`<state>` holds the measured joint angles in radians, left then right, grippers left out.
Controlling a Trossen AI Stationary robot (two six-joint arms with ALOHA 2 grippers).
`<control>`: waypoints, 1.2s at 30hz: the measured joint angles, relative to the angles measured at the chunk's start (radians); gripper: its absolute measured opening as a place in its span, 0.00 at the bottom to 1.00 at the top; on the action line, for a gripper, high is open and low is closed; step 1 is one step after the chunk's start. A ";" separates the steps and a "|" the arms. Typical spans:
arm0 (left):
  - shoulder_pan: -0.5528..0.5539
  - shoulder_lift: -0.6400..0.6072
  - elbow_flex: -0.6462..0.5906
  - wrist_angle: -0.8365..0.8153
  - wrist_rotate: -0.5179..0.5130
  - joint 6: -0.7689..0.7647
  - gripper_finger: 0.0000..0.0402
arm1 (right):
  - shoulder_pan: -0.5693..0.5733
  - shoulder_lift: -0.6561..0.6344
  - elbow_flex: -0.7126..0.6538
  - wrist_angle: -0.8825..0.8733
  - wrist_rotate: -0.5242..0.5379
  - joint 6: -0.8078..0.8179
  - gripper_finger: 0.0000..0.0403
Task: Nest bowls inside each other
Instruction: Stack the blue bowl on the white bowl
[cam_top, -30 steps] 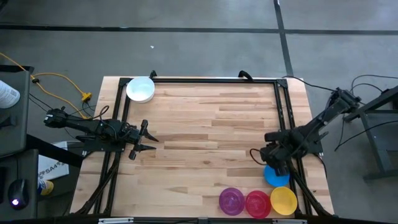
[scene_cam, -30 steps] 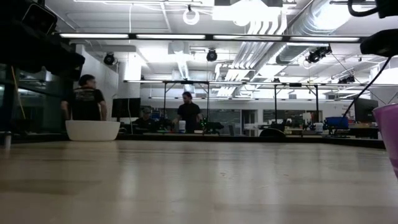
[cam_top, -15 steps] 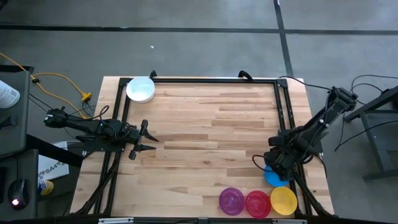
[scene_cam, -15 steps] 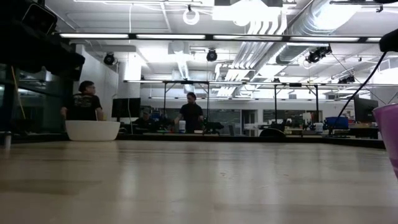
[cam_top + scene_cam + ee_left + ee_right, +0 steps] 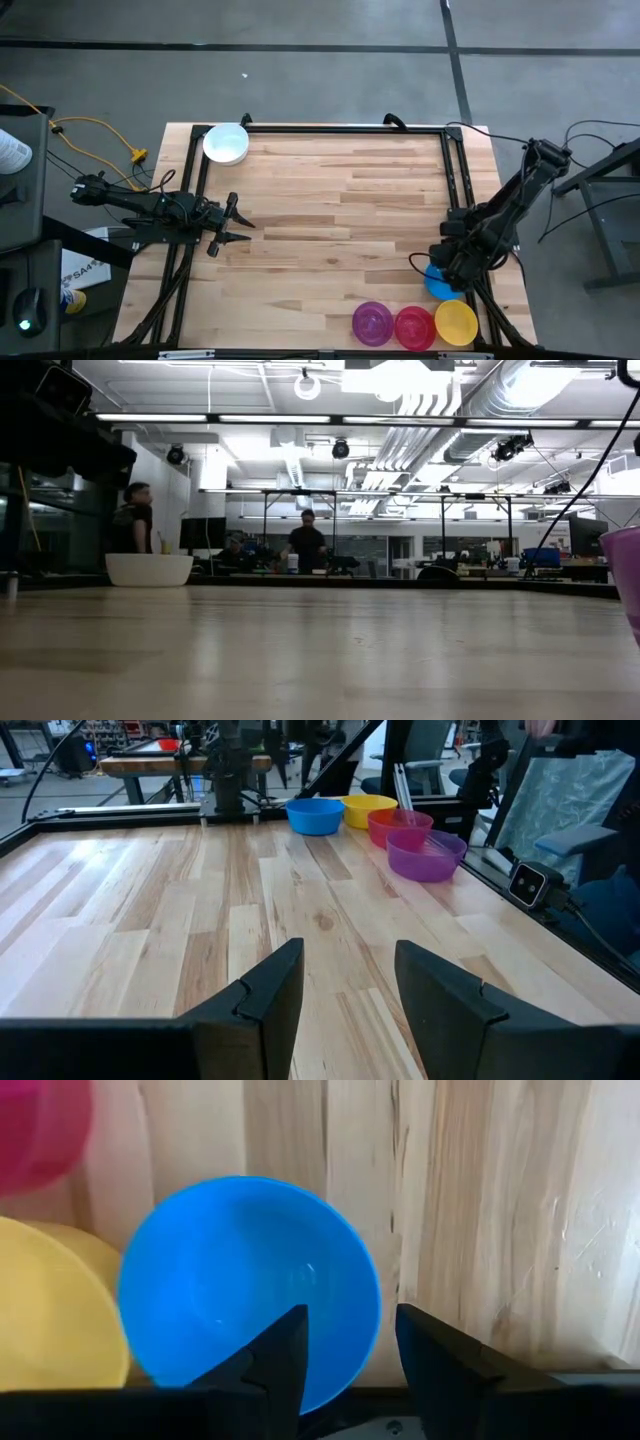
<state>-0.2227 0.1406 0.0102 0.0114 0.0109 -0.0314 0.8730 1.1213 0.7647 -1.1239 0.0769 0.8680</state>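
Observation:
Four bowls sit on their bases by the near right corner: purple [image 5: 372,323], red [image 5: 414,327] and yellow [image 5: 456,321] in a row along the near edge, with the blue bowl [image 5: 250,1295] just behind the yellow one. A white bowl [image 5: 226,143] stands at the far left corner. My right gripper [image 5: 350,1350] points down above the blue bowl. It is open, with one finger over the bowl's inside and one beyond its rim, and it touches nothing. My left gripper [image 5: 235,222] waits open and level at the table's left side.
A black frame rail [image 5: 340,128] runs round the tabletop. The middle of the wooden table [image 5: 330,220] is free room. In the low view the white bowl [image 5: 149,569] stands far left and the purple bowl [image 5: 628,580] at the right edge. People stand in the room beyond.
My right gripper has gone toward the table's near right corner and a little down. It has rolled about its own axis and now stands over the blue bowl. It stays open.

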 joint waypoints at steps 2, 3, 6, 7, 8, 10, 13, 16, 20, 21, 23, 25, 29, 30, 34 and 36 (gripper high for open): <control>0.000 0.000 0.000 0.000 0.000 0.000 0.40 | 0.000 0.000 -0.021 0.014 0.000 0.000 0.36; 0.000 0.000 0.000 0.000 0.000 0.000 0.40 | 0.000 0.000 -0.026 0.014 -0.001 0.000 0.36; 0.000 0.000 0.000 0.000 0.000 0.000 0.40 | 0.000 0.000 -0.031 0.016 0.002 -0.006 0.36; 0.000 0.000 0.000 0.000 0.000 0.000 0.40 | 0.000 0.000 -0.031 0.019 0.003 -0.007 0.36; 0.000 0.000 0.000 0.000 0.000 0.000 0.40 | 0.000 0.000 -0.031 0.024 0.003 -0.012 0.36; 0.000 0.000 0.000 0.000 0.000 0.000 0.40 | -0.006 0.001 -0.031 0.034 0.004 -0.032 0.36; 0.000 0.000 0.000 0.000 0.000 0.000 0.40 | -0.021 0.017 -0.031 0.040 0.021 -0.062 0.36; 0.000 0.000 0.000 0.000 0.000 0.000 0.40 | -0.037 0.038 -0.031 0.044 0.026 -0.093 0.36; 0.000 0.000 0.000 0.000 0.000 0.000 0.40 | -0.055 0.067 -0.031 0.066 0.021 -0.124 0.36; 0.000 0.000 0.000 0.000 0.000 0.000 0.40 | -0.060 0.076 -0.031 0.071 0.020 -0.134 0.36; 0.000 0.000 0.000 0.000 0.000 0.000 0.40 | -0.072 0.095 -0.031 0.076 0.018 -0.153 0.36; 0.000 0.000 0.000 0.000 0.000 0.000 0.40 | -0.082 0.114 -0.031 0.087 0.008 -0.168 0.36; 0.000 0.000 0.000 0.000 0.000 0.000 0.40 | -0.097 0.149 -0.032 0.106 -0.002 -0.195 0.36; 0.000 0.000 0.000 0.000 0.000 0.000 0.40 | -0.100 0.158 -0.032 0.114 -0.002 -0.200 0.36; 0.000 0.000 0.000 0.000 0.000 0.000 0.40 | -0.104 0.189 -0.032 0.136 -0.005 -0.219 0.36; 0.000 0.000 0.000 0.000 0.000 0.000 0.40 | -0.104 0.207 -0.032 0.147 -0.005 -0.219 0.36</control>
<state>-0.2228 0.1408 0.0103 0.0115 0.0109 -0.0315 0.7692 1.3279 0.7330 -0.9765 0.0715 0.6491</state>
